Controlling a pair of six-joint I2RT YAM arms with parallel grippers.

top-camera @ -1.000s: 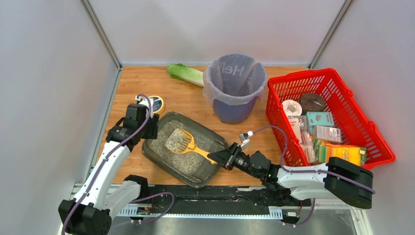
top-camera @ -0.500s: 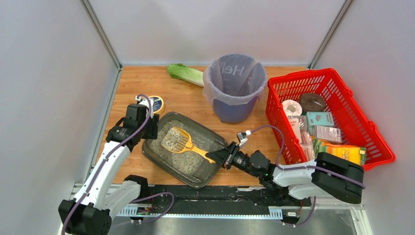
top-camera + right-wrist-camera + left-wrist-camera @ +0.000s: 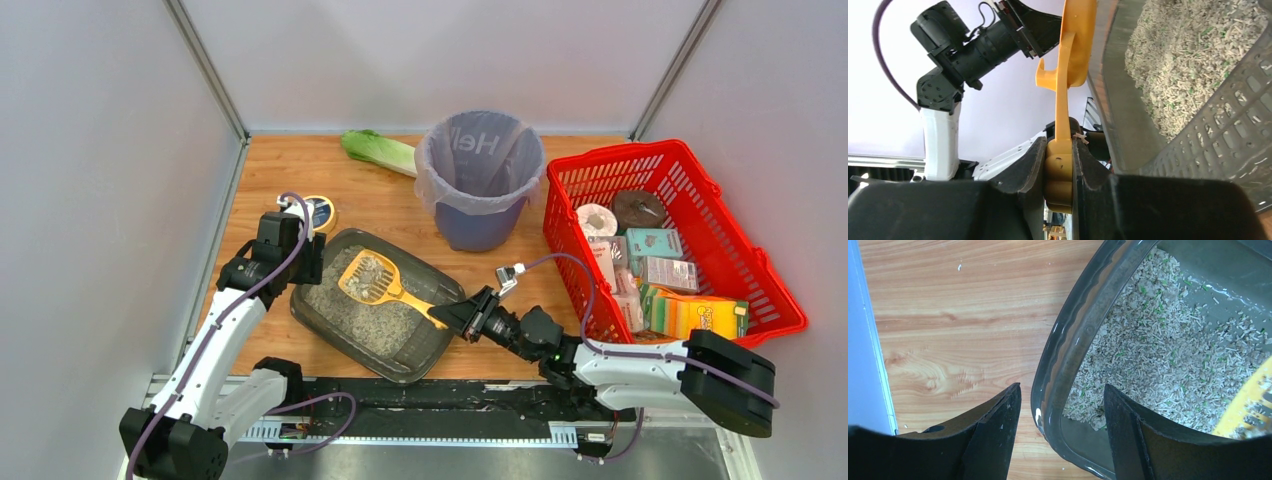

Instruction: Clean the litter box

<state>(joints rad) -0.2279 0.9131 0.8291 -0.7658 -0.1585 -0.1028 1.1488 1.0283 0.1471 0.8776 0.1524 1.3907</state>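
The right claw (image 3: 1058,145) pinches the handle of the yellow plastic scoop (image 3: 372,278) tight. The left claw (image 3: 1062,391) stands spread across the 9 o'clock rim of the shallow dark grey plastic litter box (image 3: 427,338), at the wooden table's (image 3: 385,212) 8 o'clock.

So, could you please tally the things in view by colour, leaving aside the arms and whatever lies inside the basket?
Grey: 1, litter box
Yellow: 1, scoop
Purple: 1, bin
Red: 1, basket
Green: 1, leafy vegetable
Dark with a yellow rim: 1, round tin
Total: 6
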